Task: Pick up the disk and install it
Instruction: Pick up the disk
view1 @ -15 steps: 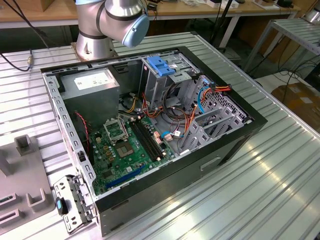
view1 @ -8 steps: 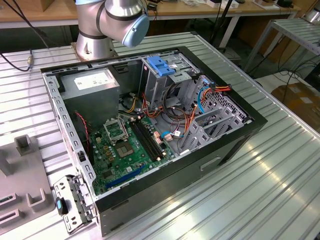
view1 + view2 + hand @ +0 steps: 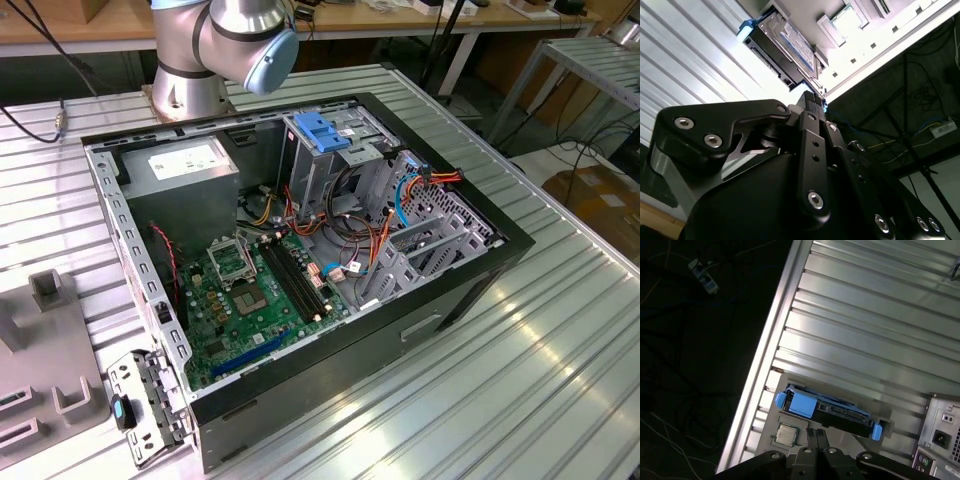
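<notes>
First wrist view: disk stands on its long edge in a grey holder plate near the edge of the ribbed aluminium table. Gripper is still high above the disk, tips aimed at it. Its fingers are pressed together with nothing between them, so no grip on the disk. The tips don't touch it.

Disk is a flat rectangle with a dark body, bright blue plastic rails at both ends and a blue tab. Second wrist view shows the disk with a silver-grey metal face and a label, well below the gripper. Gripper linkages are matte black with bright screw heads.

A square metal-lidded chip sits in a recess of the same plate, just beside the disk.

Exterior view, centre frame: open black computer case on the table, green motherboard inside. A grey metal cage with a blue latch stands upper centre, with orange and blue cables beside it. Arm base is at top, left of centre. Grey moulded fixture sits lower left.
</notes>
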Controlling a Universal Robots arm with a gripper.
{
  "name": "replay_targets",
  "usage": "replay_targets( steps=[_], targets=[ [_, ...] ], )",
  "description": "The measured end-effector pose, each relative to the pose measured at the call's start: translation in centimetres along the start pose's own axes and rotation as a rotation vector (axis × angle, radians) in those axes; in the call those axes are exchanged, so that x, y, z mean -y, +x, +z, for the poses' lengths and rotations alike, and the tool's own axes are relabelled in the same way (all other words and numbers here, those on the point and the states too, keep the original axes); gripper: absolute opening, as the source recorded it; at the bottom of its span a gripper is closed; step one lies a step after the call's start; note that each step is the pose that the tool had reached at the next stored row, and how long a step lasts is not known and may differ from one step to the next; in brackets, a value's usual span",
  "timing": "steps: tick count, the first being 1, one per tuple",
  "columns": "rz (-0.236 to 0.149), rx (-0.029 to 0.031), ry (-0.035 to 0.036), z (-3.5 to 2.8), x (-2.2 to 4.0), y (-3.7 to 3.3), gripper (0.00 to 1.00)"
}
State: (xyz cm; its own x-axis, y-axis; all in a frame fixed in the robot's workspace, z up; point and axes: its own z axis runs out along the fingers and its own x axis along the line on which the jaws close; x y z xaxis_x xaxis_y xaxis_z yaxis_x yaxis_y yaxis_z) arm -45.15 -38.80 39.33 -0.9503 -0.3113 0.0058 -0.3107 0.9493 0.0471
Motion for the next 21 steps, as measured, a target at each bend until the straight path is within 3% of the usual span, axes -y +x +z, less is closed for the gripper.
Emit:
replay_targets(
  steps=[21],
  targets=[
    [-0.115,-0.0054,0.0007,0.00,0.00,0.00,0.11]
  ],
)
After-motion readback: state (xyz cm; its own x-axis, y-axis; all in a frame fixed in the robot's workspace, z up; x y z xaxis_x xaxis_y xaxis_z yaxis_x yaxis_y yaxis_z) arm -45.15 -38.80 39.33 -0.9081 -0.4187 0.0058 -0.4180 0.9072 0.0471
